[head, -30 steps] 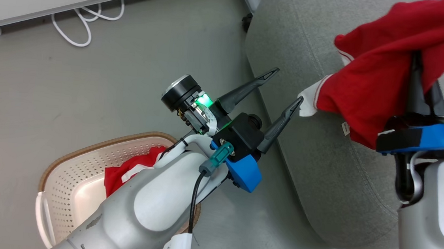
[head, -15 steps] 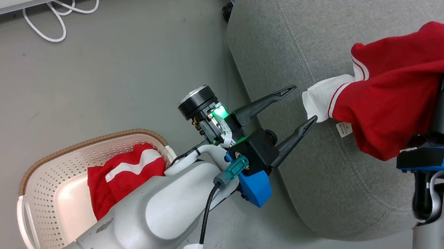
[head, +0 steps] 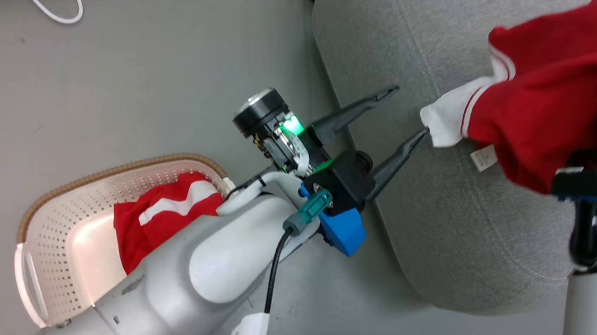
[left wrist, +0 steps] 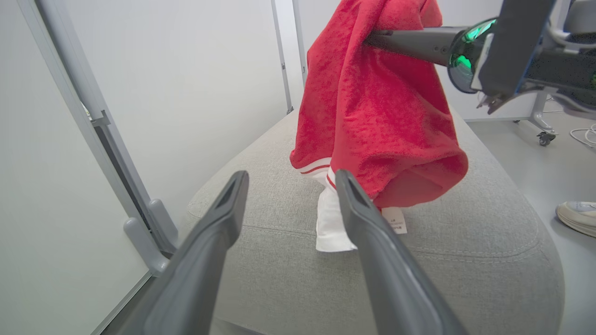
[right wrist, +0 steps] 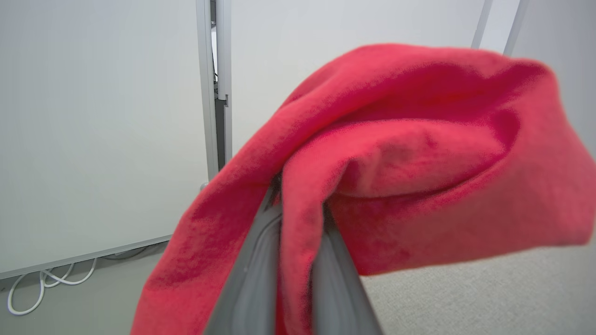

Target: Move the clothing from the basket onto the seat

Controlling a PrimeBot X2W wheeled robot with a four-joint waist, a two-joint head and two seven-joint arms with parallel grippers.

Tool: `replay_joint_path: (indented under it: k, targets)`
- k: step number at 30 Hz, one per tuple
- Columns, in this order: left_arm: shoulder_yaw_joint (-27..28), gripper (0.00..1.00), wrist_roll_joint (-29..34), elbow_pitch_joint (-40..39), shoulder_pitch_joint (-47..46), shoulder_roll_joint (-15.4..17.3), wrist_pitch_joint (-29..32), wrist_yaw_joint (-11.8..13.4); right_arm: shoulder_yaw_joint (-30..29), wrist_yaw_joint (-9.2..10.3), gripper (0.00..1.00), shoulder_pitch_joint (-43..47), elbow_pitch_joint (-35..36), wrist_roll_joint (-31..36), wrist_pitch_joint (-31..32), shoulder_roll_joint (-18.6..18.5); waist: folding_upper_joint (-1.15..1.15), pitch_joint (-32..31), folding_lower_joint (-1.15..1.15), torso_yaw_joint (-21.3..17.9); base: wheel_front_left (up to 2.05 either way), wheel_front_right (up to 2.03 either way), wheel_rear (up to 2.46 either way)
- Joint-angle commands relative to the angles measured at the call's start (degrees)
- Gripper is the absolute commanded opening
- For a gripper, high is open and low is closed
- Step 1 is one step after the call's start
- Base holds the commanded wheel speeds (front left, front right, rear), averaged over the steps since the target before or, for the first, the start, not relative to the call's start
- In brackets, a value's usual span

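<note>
Two garments apart: red garment with white cuff clamped in right jaws, hanging long-axis down over the seat, cuff perhaps touching it. Second, striped garment lying in the basket, behind and below wide-spread, empty left jaws. Cuff just off left jaw tips; release likely next.
</note>
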State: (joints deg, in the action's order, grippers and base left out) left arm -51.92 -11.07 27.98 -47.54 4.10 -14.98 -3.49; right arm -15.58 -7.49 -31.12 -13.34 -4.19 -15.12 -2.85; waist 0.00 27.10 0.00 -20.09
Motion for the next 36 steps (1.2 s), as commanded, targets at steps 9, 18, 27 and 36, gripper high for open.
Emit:
replay_joint_path:
  k: [9,18,27,36]
  targets:
    - [0.6,1.00,2.0,-2.4,-6.4,3.3,1.2,0.0,-6.9,-0.01,0.00,-16.1,4.4,-0.9,-0.1,-5.4,0.00,11.1,0.00,1.4,0.00,0.00,0.00]
    - [0.6,1.00,3.9,-7.1,-11.1,6.0,3.4,0.0,-17.1,-0.01,0.00,-28.1,4.2,-1.7,-0.1,-17.8,0.00,20.1,0.00,2.9,0.00,0.00,0.00]
    - [-0.2,1.00,4.6,-10.6,-11.9,7.6,4.8,0.3,-21.8,-0.01,0.00,-29.5,-4.8,-1.6,-0.1,-21.9,0.00,24.5,0.00,4.0,0.00,0.00,0.00]
    - [-0.5,1.00,4.4,-12.4,-12.8,8.3,5.6,0.5,-22.9,-0.01,0.00,-25.3,-15.8,0.9,0.0,-16.5,0.00,25.8,0.00,4.2,0.00,0.00,0.00]
